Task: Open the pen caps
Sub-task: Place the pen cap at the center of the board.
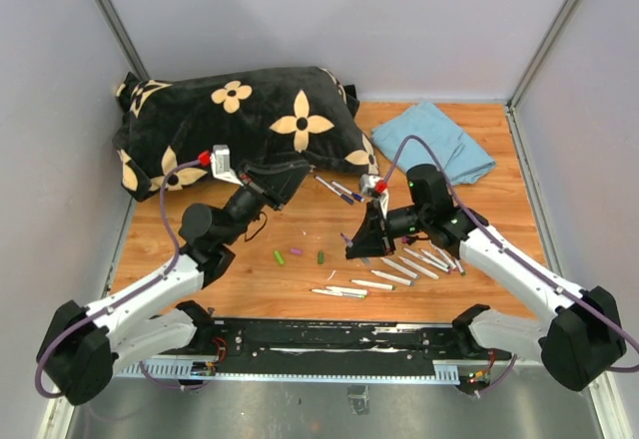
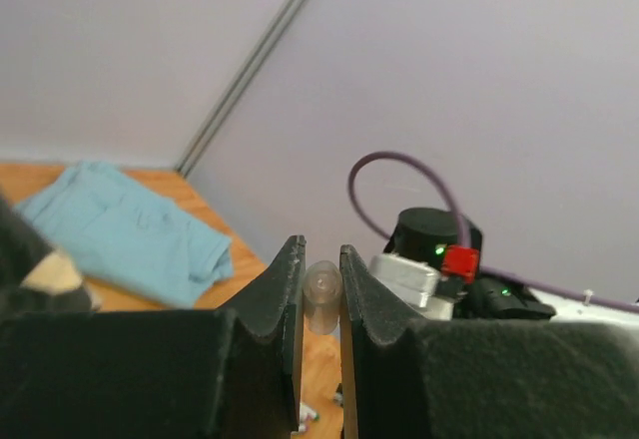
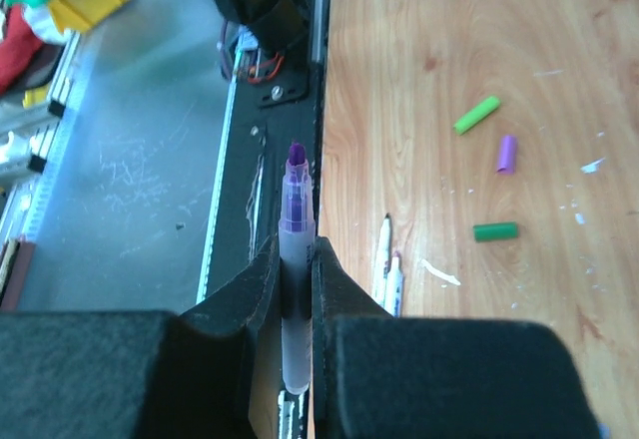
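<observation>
Already off and loose on the desk: a green cap, a purple cap and a dark green cap, close together near mid-desk. Gripped in the closed right fingers: a purple pen, tip bare and pointing left across the desk, so uncapped too. Pinched in the left fingers, raised near the pillow: a short pale cylinder, perhaps a cap or a barrel end, not clear which. Lying in a loose fan under and right of the right arm: a handful of white pens, apparently bare-tipped, though too small to be sure. Still capped, by the look of it: two pens with dark ends beside the pillow's edge, well apart from the rest. Judged past halfway, then; left to do: setting down what is held, then fetching and pulling the caps off those two. Off at the far right, untouched: a blue cloth
</observation>
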Robot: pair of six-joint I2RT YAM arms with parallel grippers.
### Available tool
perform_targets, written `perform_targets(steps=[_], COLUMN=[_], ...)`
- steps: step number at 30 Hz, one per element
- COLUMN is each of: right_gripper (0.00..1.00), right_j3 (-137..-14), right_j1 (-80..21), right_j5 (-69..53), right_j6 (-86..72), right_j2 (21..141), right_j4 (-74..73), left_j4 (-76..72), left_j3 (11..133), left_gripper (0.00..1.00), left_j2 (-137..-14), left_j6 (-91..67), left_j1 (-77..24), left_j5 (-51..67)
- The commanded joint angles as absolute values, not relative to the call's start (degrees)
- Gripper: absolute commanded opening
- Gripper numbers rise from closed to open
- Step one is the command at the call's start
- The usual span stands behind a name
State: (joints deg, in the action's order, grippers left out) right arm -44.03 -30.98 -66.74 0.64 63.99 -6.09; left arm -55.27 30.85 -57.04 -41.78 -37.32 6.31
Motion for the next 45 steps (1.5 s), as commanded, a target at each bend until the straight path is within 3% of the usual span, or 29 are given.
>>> perform_targets(steps=[1,7,12,18,23,45], right_gripper=[0.02,0.12,0.14,0.16,0.17,0.21], right_j3=[-46.5,-46.7,-48.9,-52.2,-54.4,-58.8], right_j1=[-39.0,-50.4,-59.0,-69.3,-72.0,-76.3], right_j5=[-58.0,-42.3,-32.8,-16.4,-10.1,-5.1], right_j6=[9.6,6.5,4.6,6.5,7.6,7.7], right_j2=[65.1,68.2,73.6,80.9,85.9,97.1], right_j4=[-14.2,-12.4,-11.2,-12.7,-14.9,-19.8], left_j4=[-39.8,-1.5,13.8,18.7,18.9,17.7], left_j3=[23.2,20.9,18.6,13.8,10.9,6.9], left_gripper=[0.0,0.0,0.0,0.0,0.0,0.0], left_j2=[-49.0,-34.9,-28.9,-30.6,-30.4,-30.7], left_j6=[-43.7,-46.2,-48.6,-58.1,-61.5,-65.4], left_j1=[-37.3,-37.3,-37.3,-37.3,-37.3,-37.3], left_j5=[-0.5,-14.1,-20.0,-20.3,-18.8,-18.3])
